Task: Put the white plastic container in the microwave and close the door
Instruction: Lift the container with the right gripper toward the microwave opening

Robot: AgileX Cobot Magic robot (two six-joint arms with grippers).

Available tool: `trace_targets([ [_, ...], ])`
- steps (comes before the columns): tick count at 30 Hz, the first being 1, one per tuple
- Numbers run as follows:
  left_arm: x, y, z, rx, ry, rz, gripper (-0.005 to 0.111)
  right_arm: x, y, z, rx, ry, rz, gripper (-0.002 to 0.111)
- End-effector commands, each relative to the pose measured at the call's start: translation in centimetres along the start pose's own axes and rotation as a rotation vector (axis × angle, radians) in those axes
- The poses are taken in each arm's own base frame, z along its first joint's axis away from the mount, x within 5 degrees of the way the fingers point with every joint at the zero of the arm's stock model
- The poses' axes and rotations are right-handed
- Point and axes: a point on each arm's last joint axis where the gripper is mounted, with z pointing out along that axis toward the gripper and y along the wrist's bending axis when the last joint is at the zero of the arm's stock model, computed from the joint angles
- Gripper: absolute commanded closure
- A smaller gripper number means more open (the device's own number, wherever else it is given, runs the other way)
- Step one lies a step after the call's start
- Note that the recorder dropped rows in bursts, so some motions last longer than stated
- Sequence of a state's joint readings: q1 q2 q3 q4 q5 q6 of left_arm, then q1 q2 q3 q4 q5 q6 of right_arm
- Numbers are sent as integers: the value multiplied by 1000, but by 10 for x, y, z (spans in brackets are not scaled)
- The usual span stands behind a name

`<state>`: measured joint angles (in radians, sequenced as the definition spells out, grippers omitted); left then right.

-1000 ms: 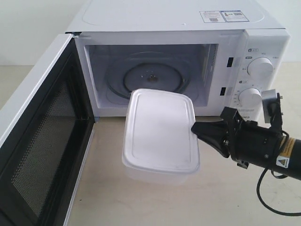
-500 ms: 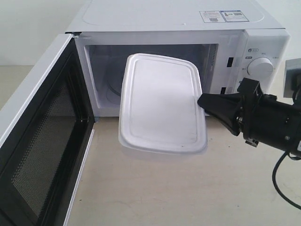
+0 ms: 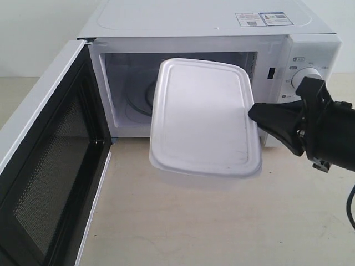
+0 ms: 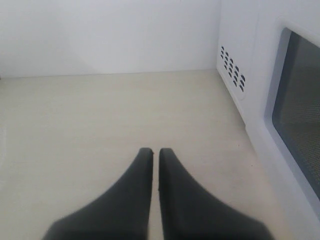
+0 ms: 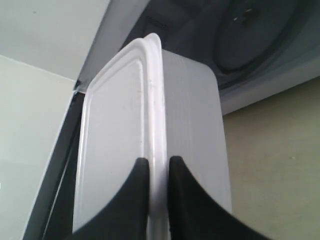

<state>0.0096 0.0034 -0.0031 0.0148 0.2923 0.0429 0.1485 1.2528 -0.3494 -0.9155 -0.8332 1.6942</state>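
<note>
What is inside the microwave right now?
Only the glass turntable shows, with nothing on its visible part. The white container, held at the opening by the right pincer, covers most of the microwave floor, so the rest cannot be checked.

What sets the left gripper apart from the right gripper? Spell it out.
The left gripper is shut on nothing; the right gripper is shut on the lip of the white plastic container. The left gripper hangs over the table beside the door, on its outer side; the right gripper holds its load in front of the open microwave. Both have black tapered fingers, nearly together.
</note>
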Motion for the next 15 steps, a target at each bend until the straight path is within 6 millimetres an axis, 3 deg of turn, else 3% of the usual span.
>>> trace_targets([
  [1,0,-1,0,10,-5,-15,102,0,2,-7,70,-13,21,108],
  [15,0,-1,0,10,-5,-15,102,-2,7,-36,284,-91,-25,108],
])
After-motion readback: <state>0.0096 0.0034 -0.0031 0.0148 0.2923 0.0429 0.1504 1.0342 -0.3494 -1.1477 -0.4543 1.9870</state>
